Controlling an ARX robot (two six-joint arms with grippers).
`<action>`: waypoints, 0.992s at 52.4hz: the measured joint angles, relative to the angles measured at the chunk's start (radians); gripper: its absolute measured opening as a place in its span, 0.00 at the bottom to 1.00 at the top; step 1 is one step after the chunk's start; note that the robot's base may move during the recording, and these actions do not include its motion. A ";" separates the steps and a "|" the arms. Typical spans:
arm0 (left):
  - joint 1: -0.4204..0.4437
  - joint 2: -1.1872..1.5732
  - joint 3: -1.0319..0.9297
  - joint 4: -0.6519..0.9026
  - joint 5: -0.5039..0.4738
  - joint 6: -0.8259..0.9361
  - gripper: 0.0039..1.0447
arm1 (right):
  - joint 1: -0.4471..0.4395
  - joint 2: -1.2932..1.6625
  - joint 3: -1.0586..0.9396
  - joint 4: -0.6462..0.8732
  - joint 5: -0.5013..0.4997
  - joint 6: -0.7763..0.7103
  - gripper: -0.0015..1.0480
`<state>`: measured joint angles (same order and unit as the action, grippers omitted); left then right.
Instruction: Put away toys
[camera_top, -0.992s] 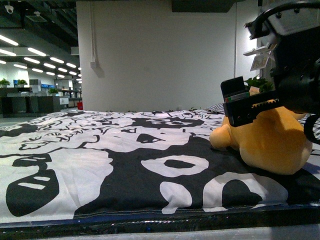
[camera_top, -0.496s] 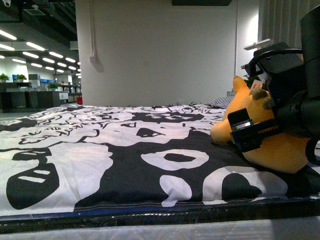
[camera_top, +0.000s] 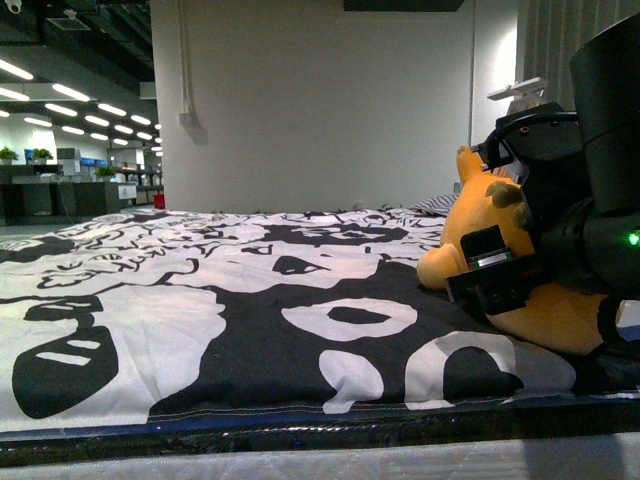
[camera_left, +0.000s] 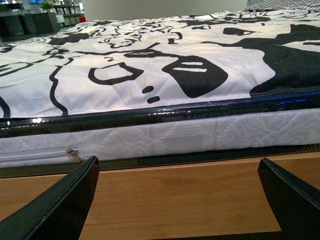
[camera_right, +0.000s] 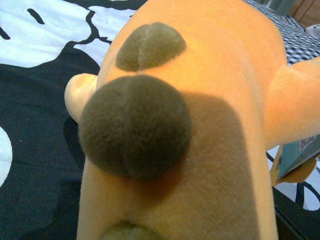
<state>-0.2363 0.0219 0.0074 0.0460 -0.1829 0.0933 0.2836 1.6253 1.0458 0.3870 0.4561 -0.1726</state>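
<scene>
**Right hand** (camera_top: 492, 275): low against the near flank of the plush toy (camera_top: 478, 215), its black body pressed onto the orange fabric. One finger (camera_top: 487, 250) shows in the front view, lying against the toy. The other is hidden there, so I cannot tell from that view how far the jaws stand apart or whether they grip anything.

**Right wrist view:** filled with orange plush at very close range, the dark fingers just in sight at the lower edges. A round brown patch (camera_right: 135, 127) sits mid-frame, with a smaller oval patch (camera_right: 150, 46) just beside it (both fuzzy and raised from the body). A paper tag (camera_right: 296, 157) shows at the toy's side.

**Left hand** (camera_left: 177, 167): fingers spread wide, nothing between them. It hangs off the bed (camera_top: 300, 430), facing the side of the mattress (camera_left: 190, 135) and the wooden frame (camera_left: 175, 195) under it.

**Toy position:** on the bed, at the right side of the black-and-white cover (camera_top: 200, 300) in the front view, resting on a black area of the print. Its pointed ear (camera_top: 466, 158) is up, and one stubby limb (camera_top: 437, 272) reaches toward the middle of the cover. The right arm (camera_top: 600, 200) hides the toy's right part.

**Behind the bed:** a plain white wall (camera_top: 320, 100), and at far left an open hall with ceiling lights.
</scene>
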 joint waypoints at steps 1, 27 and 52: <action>0.000 0.000 0.000 0.000 0.000 0.000 0.94 | 0.001 -0.001 0.000 0.000 0.000 0.000 0.58; 0.000 0.000 0.000 0.000 0.000 0.000 0.94 | -0.036 -0.405 -0.127 -0.090 -0.203 0.209 0.08; 0.000 0.000 0.000 0.000 0.000 0.000 0.94 | -0.266 -1.087 -0.537 -0.307 -0.496 0.299 0.07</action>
<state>-0.2363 0.0219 0.0074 0.0460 -0.1829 0.0933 0.0177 0.5381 0.5087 0.0799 -0.0395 0.1268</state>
